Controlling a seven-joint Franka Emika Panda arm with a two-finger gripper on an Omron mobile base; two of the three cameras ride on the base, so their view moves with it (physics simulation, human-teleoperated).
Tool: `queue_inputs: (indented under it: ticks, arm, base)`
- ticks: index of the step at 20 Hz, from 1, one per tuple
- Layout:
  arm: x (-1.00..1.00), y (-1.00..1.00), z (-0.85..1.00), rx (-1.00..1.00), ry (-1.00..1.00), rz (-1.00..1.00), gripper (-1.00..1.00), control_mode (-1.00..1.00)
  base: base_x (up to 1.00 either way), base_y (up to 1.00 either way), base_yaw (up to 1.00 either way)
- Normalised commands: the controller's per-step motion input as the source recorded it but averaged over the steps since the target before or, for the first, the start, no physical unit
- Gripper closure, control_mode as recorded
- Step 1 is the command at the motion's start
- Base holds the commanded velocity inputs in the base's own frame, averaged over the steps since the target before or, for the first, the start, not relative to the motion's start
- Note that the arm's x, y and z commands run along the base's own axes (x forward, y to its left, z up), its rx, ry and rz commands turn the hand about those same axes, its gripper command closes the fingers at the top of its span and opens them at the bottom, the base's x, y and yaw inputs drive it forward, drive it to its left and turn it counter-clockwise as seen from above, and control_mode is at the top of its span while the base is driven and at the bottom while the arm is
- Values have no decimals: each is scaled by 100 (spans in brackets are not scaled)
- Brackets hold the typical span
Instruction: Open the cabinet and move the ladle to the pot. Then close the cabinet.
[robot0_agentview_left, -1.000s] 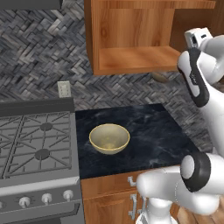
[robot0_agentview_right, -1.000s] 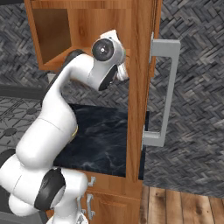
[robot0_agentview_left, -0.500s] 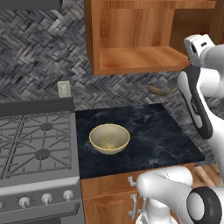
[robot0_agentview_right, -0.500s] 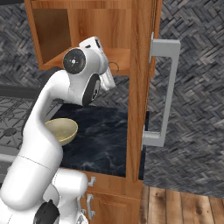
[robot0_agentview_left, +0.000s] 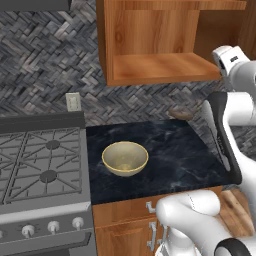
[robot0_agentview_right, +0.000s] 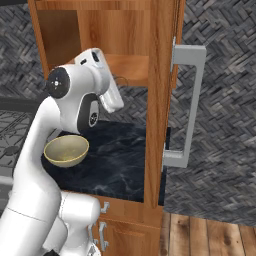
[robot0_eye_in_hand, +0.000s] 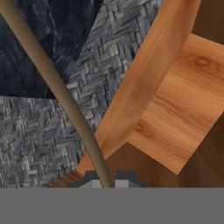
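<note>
Ladle (robot0_eye_in_hand: 65, 98) handle pinched in the closed tool (robot0_eye_in_hand: 105, 180), scoop hanging beyond.

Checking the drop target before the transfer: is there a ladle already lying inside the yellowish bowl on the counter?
No, the bowl on the dark counter has nothing lying inside it.

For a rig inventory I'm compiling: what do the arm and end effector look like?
A glossy white arm of rounded segments, with dark grey round joint caps and dark inset panels. In the hand view the end effector ends in two small dark grey fingertips.
</note>
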Motion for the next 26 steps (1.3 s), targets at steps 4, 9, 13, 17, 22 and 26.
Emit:
queue_inputs:
  ticks: [4,9,13,17,22,26]
  arm:
    - [-28,8,7,-7,0,-8,100,-100]
    - [-33,0,12,-7,-2,-5,100,-100]
    - [-32,0,20,0,1,-2,100,-100]
    - [-32,0,20,0,10,1,100,-100]
    - [-50,0,21,0,8,0,100,-100]
    - [-50,0,7,0,1,0,100,-100]
  base:
    - [0,0,0]
    - [0,0,0]
    - [0,0,0]
    - [0,0,0]
    - [0,0,0]
    - [0,0,0]
